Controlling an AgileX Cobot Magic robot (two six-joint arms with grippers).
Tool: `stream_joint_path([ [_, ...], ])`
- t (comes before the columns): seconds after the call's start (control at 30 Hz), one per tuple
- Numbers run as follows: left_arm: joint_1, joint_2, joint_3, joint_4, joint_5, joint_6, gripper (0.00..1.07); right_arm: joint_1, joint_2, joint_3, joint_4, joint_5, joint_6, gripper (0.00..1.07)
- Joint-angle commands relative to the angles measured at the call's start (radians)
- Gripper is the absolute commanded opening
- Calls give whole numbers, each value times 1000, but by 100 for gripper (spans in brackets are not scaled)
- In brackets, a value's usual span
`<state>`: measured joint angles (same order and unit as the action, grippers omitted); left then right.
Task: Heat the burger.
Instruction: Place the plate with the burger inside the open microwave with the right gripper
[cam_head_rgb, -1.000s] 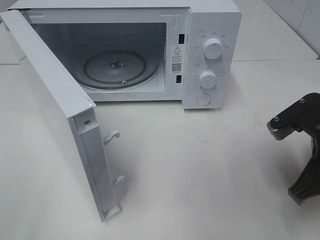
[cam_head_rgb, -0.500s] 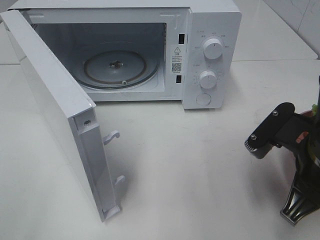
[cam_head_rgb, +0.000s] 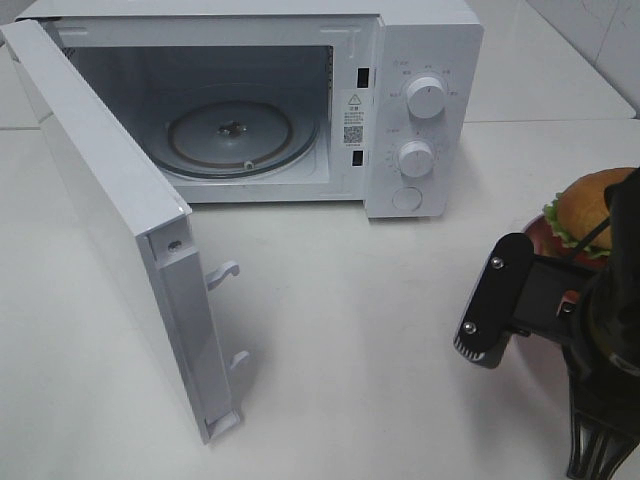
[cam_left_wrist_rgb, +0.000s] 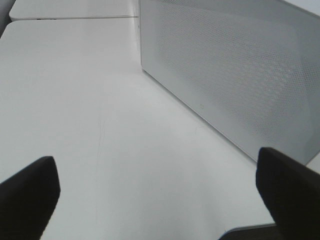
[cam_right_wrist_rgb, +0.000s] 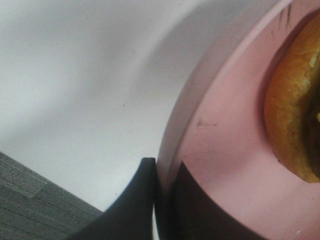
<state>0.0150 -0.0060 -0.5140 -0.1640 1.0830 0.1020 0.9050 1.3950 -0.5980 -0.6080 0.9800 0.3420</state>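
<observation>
Right gripper (cam_right_wrist_rgb: 162, 172) pinched on the pink plate (cam_right_wrist_rgb: 220, 150) rim carrying the burger (cam_head_rgb: 588, 205), far right of the high view; open microwave (cam_head_rgb: 425, 60) turntable (cam_head_rgb: 230, 135) lies left and further back; left gripper (cam_left_wrist_rgb: 155, 167) spread wide, empty.

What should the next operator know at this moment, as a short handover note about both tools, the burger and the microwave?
Left tool: open, holds nothing, near a white perforated panel.
Right tool: shut on the rim of the pink plate. The burger sits on that plate, at the right edge of the high view.
Done: the microwave door is wide open and the plate is gripped.
Left: set the plate with the burger on the glass turntable, release, close the door, start heating.
</observation>
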Motion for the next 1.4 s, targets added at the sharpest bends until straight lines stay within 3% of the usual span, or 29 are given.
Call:
stream_joint_path([
  [0.03,-1,-16,0,-2,-13,-7,100,21,-11,2,-65,-3,-66,0],
  [0.9,-1,-16,0,-2,-13,-7,100,21,-11,2,-111,-268,-470,0],
  [1.4,-1,-16,0,-2,-13,-7,100,21,-11,2,-141,-335,-587,0],
])
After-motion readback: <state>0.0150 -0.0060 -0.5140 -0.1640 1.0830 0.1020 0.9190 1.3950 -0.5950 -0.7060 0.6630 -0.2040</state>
